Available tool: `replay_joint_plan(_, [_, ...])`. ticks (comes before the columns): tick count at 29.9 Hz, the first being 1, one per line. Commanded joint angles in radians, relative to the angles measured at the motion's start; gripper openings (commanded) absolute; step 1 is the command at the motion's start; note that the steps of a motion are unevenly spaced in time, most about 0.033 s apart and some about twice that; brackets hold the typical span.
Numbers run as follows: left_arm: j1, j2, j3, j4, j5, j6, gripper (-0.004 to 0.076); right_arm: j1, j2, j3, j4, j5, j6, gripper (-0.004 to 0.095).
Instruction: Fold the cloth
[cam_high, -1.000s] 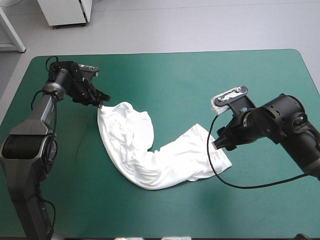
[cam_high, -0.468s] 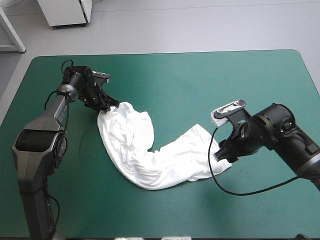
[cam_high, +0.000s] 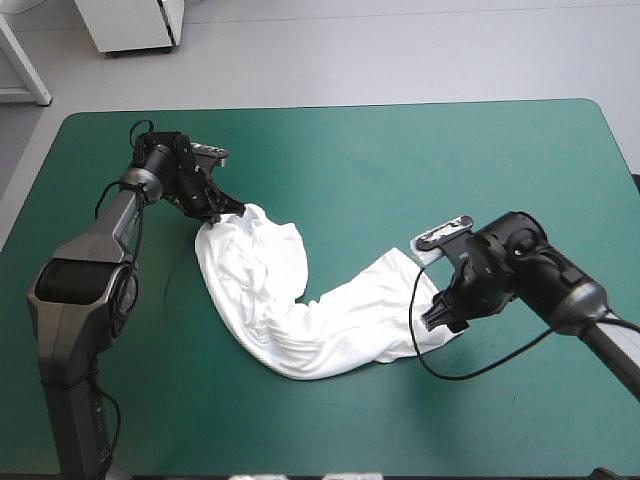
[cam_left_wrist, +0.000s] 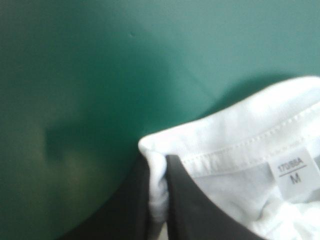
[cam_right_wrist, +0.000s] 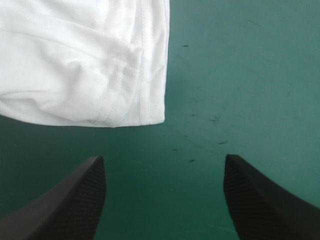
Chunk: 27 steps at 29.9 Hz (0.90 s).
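Note:
The white T-shirt lies crumpled in a curved band across the middle of the teal-green table. At the shirt's far left end my left gripper is shut on the T-shirt. In the left wrist view a fold of the neckline is pinched between the black fingers, and the size label shows beside them. My right gripper hovers open over the shirt's right end. In its wrist view the hem corner lies just ahead of the gripper, and only table cover shows between the fingers.
Bare teal-green cover stretches beyond the shirt toward the far edge, and more lies along the near edge. The right arm's black cable hangs in a loop beside the right gripper.
The left gripper has shifted right along the table. The right gripper has moved toward the near edge, down to the hem corner.

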Motion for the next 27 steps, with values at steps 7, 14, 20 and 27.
replay_joint_plan(7, [-0.011,-0.01,-0.003,-0.082,-0.001,-0.002,-0.001,-0.013,0.13,-0.011,-0.008,-0.08,0.0,0.0621])
replay_joint_plan(14, [-0.011,-0.01,-0.003,-0.116,-0.009,0.024,-0.001,-0.101,0.182,0.017,0.07,-0.133,-0.024,0.0617])
replay_joint_plan(20, [-0.011,-0.01,-0.003,-0.125,-0.013,0.028,-0.001,-0.118,0.231,0.018,0.11,-0.149,-0.062,0.0469])
replay_joint_plan(27, [-0.011,-0.01,-0.003,-0.125,-0.009,0.028,-0.001,-0.118,0.327,0.025,0.271,-0.144,-0.147,0.0287])
